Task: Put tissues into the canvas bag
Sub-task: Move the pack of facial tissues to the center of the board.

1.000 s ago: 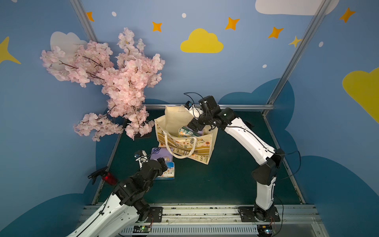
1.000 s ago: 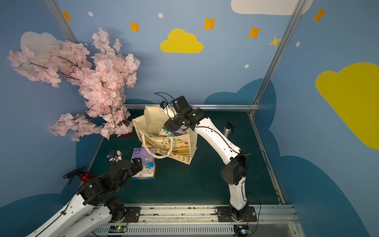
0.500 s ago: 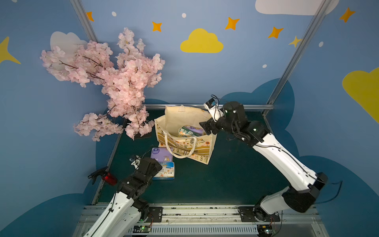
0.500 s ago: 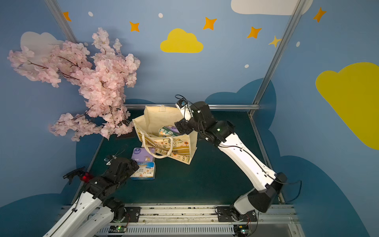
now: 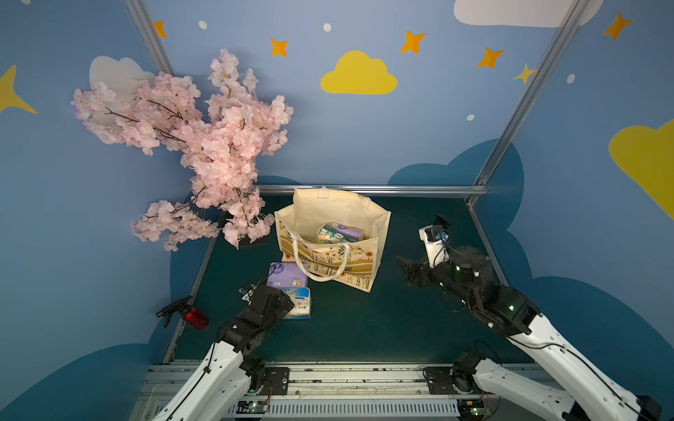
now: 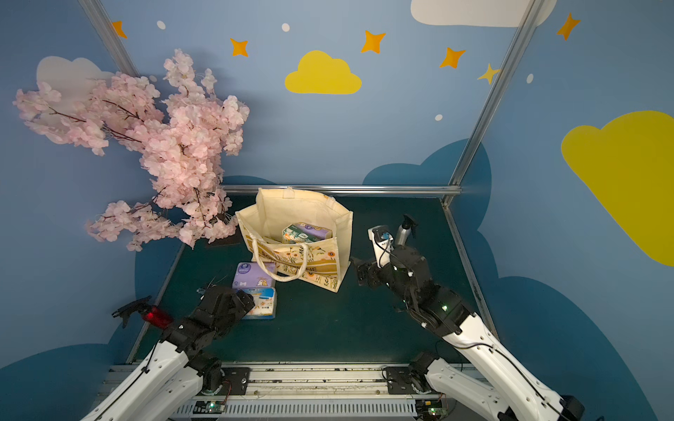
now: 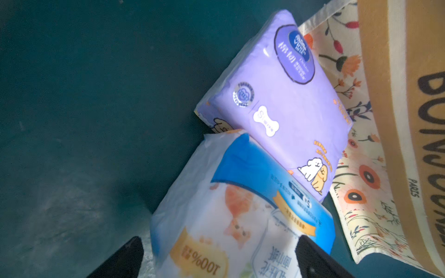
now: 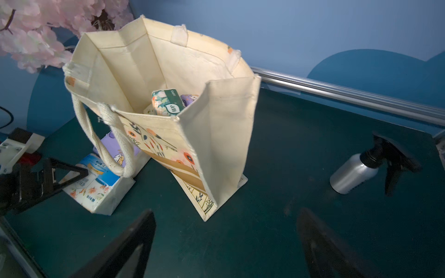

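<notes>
The canvas bag (image 5: 328,207) (image 6: 291,207) (image 8: 224,134) stands open at the back of the green table, cream with a flower print and a mustard band (image 7: 385,120). Tissue packs lie inside it (image 5: 341,233) (image 6: 306,233) (image 8: 168,102). In front of the bag, to its left, lie a purple pack (image 5: 286,275) (image 6: 253,275) (image 7: 289,101) and a white and blue pack (image 5: 301,302) (image 6: 264,304) (image 7: 240,216) (image 8: 94,185). My left gripper (image 5: 288,302) (image 7: 219,240) is open, its fingers on either side of the white pack. My right gripper (image 5: 406,271) (image 6: 359,273) (image 8: 226,213) hangs open and empty to the right of the bag.
A silver spray bottle (image 6: 401,233) (image 8: 354,175) stands at the back right, behind my right wrist. A red spray bottle (image 5: 195,317) (image 6: 157,317) lies at the table's left edge. A pink blossom tree (image 5: 219,153) overhangs the back left corner. A metal rail (image 5: 364,189) bounds the back.
My right arm has pulled out from above the bag, swinging right and down towards the front. My left gripper has drawn back slightly over the white pack.
</notes>
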Controlling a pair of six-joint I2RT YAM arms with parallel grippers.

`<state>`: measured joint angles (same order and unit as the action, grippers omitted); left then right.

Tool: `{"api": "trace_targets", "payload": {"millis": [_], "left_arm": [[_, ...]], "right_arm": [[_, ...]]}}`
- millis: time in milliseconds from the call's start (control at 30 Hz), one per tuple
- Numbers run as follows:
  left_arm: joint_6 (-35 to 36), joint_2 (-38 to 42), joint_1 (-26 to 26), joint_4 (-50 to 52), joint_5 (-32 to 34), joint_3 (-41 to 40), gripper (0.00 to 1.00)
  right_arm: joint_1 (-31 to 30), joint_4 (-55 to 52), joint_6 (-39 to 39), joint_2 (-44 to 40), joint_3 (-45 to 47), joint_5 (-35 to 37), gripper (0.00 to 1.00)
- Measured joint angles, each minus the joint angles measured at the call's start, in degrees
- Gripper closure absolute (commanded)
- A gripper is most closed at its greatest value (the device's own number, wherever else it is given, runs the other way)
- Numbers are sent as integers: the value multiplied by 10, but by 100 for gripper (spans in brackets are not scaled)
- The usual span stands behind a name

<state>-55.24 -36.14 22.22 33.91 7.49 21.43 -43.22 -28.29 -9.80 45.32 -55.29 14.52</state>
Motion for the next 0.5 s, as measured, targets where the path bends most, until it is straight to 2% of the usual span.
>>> {"api": "trace_targets", "payload": {"millis": [267,500], "left_arm": [[21,-33,1,-30,-14,-7,0],[35,-47,5,-46,-14,-7,0]], "right_arm": [[36,-26,-97,-118,141,44,7],[69,-33,-194,-206,287,38,7]]}}
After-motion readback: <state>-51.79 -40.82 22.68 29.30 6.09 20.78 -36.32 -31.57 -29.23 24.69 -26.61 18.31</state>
